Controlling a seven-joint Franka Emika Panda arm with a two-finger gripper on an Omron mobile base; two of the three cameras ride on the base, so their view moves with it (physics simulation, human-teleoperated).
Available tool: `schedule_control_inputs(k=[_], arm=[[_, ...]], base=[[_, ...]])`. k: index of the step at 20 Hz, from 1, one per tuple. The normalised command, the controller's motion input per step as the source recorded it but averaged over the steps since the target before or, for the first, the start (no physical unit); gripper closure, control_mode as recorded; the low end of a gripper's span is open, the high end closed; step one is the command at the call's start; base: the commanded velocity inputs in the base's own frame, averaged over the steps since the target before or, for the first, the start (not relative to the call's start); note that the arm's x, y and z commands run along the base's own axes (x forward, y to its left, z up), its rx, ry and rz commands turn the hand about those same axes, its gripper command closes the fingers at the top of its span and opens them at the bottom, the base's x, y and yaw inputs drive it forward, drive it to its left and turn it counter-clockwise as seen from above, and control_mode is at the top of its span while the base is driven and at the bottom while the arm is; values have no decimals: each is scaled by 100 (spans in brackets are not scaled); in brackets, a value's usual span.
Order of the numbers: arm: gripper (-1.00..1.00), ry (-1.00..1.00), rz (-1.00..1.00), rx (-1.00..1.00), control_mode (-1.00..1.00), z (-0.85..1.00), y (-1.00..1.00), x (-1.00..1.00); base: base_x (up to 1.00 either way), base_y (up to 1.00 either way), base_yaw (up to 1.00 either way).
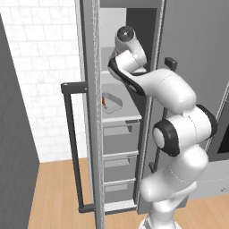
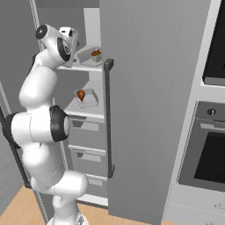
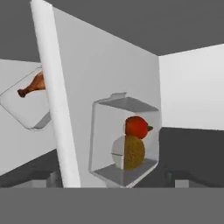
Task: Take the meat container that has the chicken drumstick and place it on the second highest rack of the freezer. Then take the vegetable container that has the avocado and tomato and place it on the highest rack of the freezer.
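Note:
The vegetable container [image 3: 124, 140] is a clear tray holding a red tomato [image 3: 136, 126] and an olive-brown avocado [image 3: 133, 152]. It rests on the highest rack [image 2: 83, 67] of the freezer [image 2: 88, 132]. My gripper [image 3: 113, 179] is open just in front of it, its fingertips [image 3: 43, 177] spread wide and holding nothing. In the right base view the gripper [image 2: 72, 38] hangs at the left end of that tray [image 2: 90, 55]. The meat container [image 2: 86, 98] with the chicken drumstick [image 2: 81, 94] sits on the second highest rack [image 2: 85, 110], one shelf below.
The open freezer door's edge [image 1: 91, 112] with its dark bar handle [image 1: 69, 147] stands left of the arm. Grey drawers [image 1: 118, 138] fill the cabinet below the shelves. A closed grey door [image 2: 149, 88] and black ovens [image 2: 211, 149] lie to the right.

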Motion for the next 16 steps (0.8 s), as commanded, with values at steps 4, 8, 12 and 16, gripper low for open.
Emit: schedule_control_inputs(k=[4, 8, 12, 16], arm=[[-100, -10, 6, 18, -100, 19, -52, -99], [-100, -2, 14, 3, -100, -12, -27, -100], [-100, -1, 19, 0, -100, -31, -28, -100], [-100, 0, 14, 0, -100, -37, -26, -100]], base=[[0, 0, 0], [0, 0, 0], [0, 0, 0], [0, 0, 0]])
